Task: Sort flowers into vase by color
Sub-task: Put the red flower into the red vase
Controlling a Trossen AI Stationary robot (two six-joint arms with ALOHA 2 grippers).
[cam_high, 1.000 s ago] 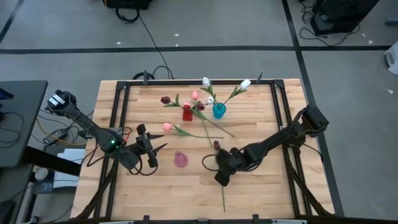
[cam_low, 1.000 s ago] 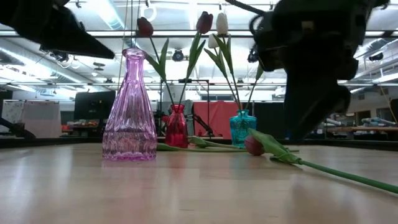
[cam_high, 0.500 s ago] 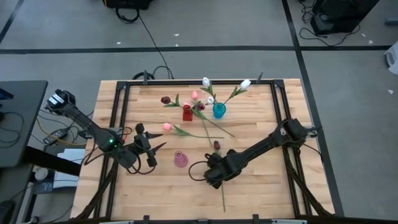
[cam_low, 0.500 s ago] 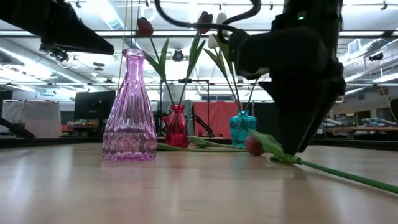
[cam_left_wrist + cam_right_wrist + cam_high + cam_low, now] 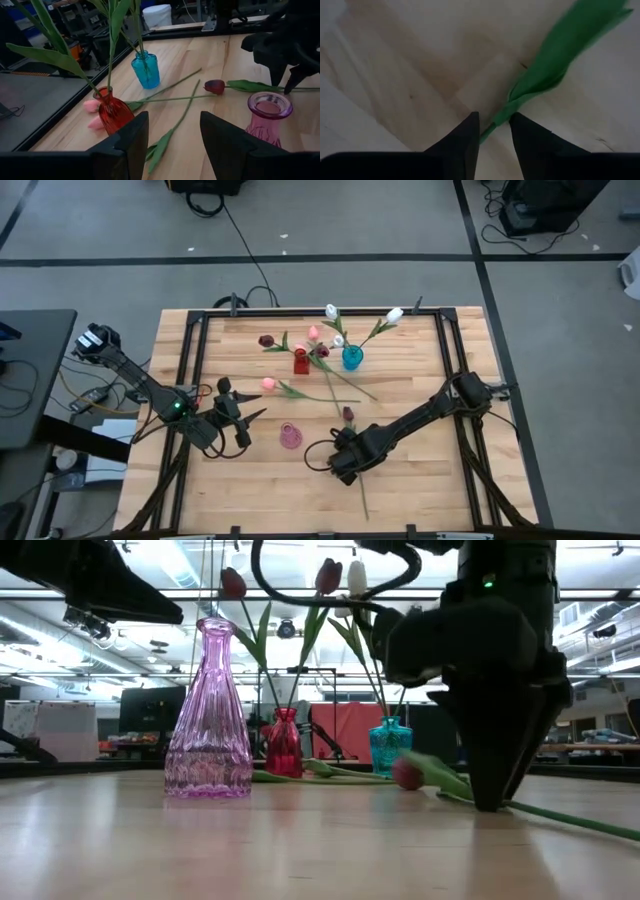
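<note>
A dark maroon tulip [image 5: 348,413] lies flat on the table, its long green stem [image 5: 492,127] running toward the near edge. My right gripper [image 5: 345,467] is down at the table over that stem. Its fingers are open by a narrow gap and stand on either side of the stem, just below the leaf [image 5: 570,45]. A pink tulip [image 5: 268,384] lies farther left. My left gripper [image 5: 243,423] waits open beside the empty pink vase [image 5: 290,436]. The red vase [image 5: 301,361] holds maroon tulips. The teal vase [image 5: 352,357] holds white ones. My right gripper comes from above, pointing down, with its fingers across the maroon tulip's stem [image 5: 490,131]. The stem runs through the gap close to one finger [image 5: 470,132]. I cannot tell whether that finger touches it. The tulip lies flat on the table.
The pink vase [image 5: 208,720] stands a little left of my right gripper [image 5: 490,802]. The red vase [image 5: 285,743] and teal vase [image 5: 390,745] stand near the far edge, with stems lying on the table between them and the maroon head [image 5: 407,775]. A black frame rims the table [image 5: 190,380].
My right gripper has barely moved across the table. It has come down until its fingertips reach the table astride the maroon tulip's stem. The tulip has stayed in place.
</note>
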